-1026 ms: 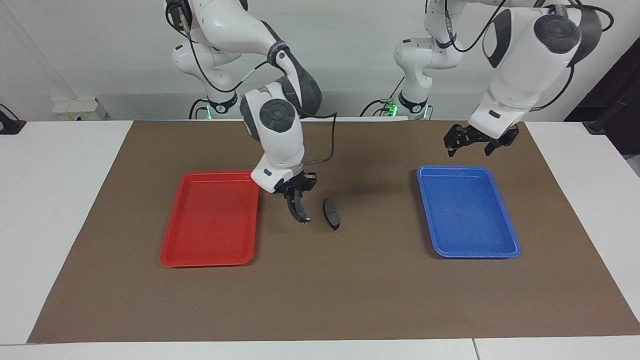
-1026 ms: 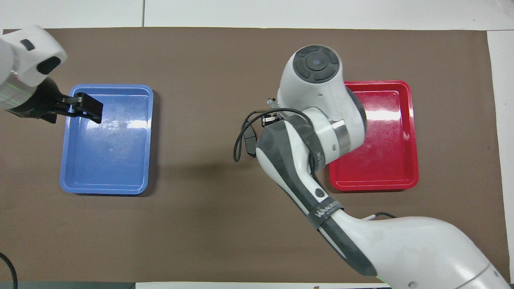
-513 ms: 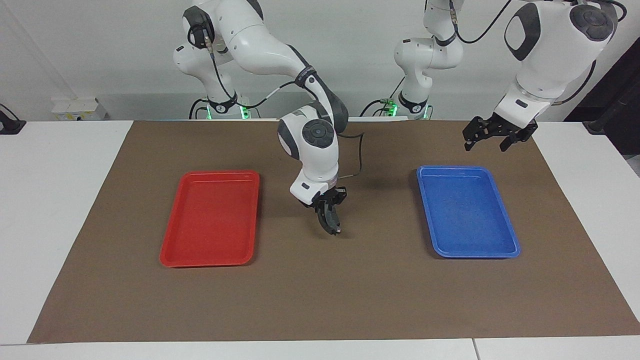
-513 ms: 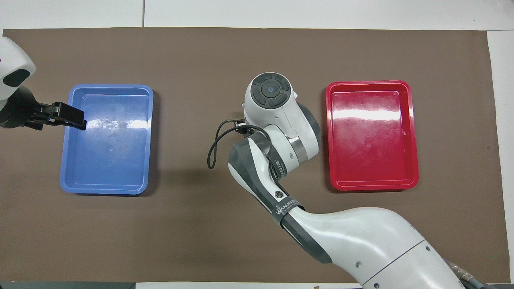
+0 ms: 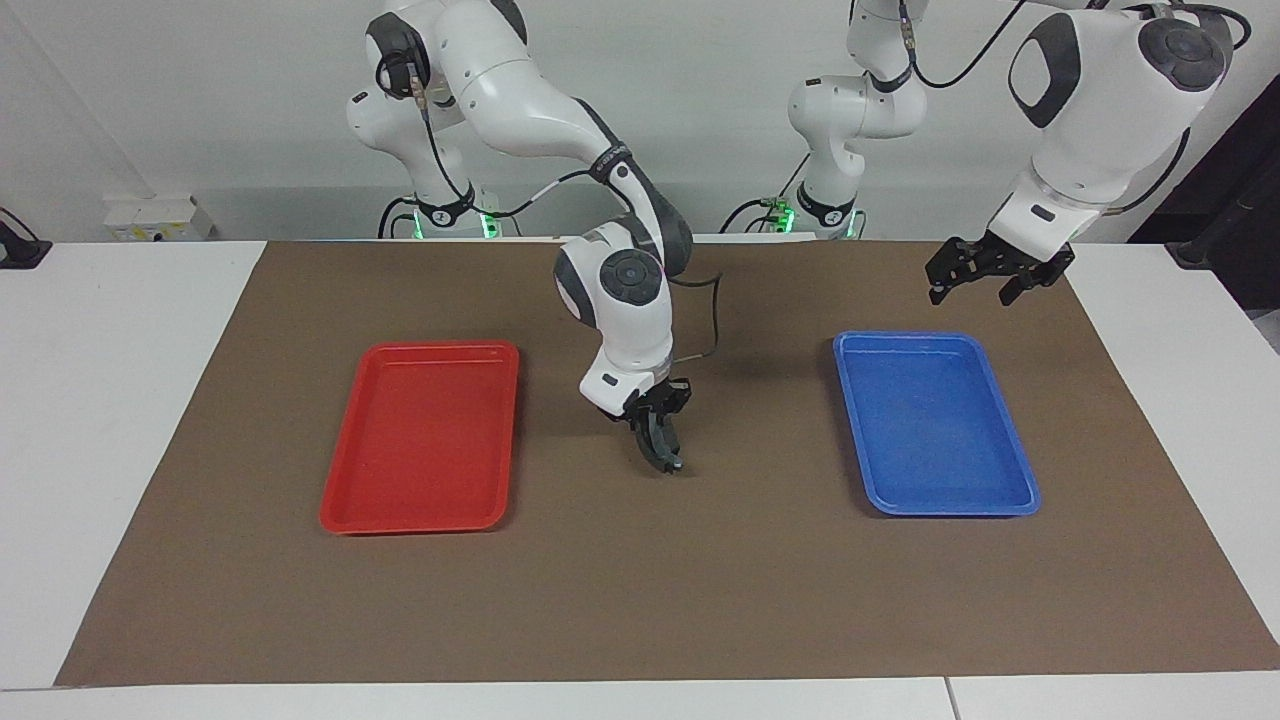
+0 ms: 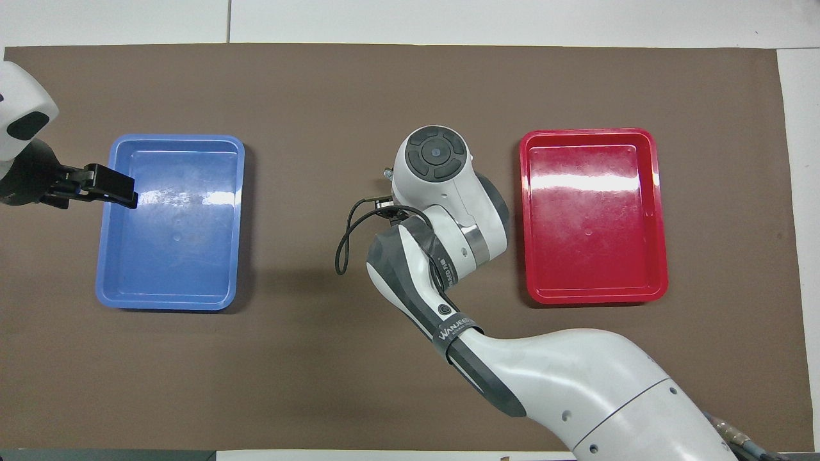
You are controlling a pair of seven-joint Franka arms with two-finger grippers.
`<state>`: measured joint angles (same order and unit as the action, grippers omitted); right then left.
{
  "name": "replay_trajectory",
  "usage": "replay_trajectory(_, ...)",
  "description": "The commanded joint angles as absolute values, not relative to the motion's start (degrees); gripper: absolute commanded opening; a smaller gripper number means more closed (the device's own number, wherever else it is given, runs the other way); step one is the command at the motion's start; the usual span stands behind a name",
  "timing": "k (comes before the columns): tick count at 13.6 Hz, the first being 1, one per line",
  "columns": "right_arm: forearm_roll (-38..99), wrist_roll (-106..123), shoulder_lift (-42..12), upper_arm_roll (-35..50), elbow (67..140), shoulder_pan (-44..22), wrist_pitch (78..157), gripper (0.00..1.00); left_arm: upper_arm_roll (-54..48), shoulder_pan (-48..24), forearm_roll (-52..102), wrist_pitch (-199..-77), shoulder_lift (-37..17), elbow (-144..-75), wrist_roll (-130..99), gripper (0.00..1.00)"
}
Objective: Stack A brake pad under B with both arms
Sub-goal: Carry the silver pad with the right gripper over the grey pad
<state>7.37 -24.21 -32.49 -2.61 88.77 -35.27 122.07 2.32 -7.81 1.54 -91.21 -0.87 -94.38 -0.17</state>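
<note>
At mid-frame, the right end effector grips the long crescent-curved dark pad B low over the brown counter, apparently aligning it over the hidden short A brake pad. Upper right, the left end effector waits, fingers apart.
</note>
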Motion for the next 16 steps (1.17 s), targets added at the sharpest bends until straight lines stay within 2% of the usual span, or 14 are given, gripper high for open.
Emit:
replay_trajectory(1, 8.79, -21.37, -31.99, -2.37, 90.61, -35.24, 123.57, 0.00, 2.90, -7.82, 2.37, -92.55, 0.26, -96.06, 0.35, 1.00)
replay_trajectory(16, 8.96, -18.37, -31.38, -1.76, 93.25, -35.51, 125.77, 0.03, 2.90, -7.65, 2.37, -92.55, 0.18, -96.06, 0.26, 1.00)
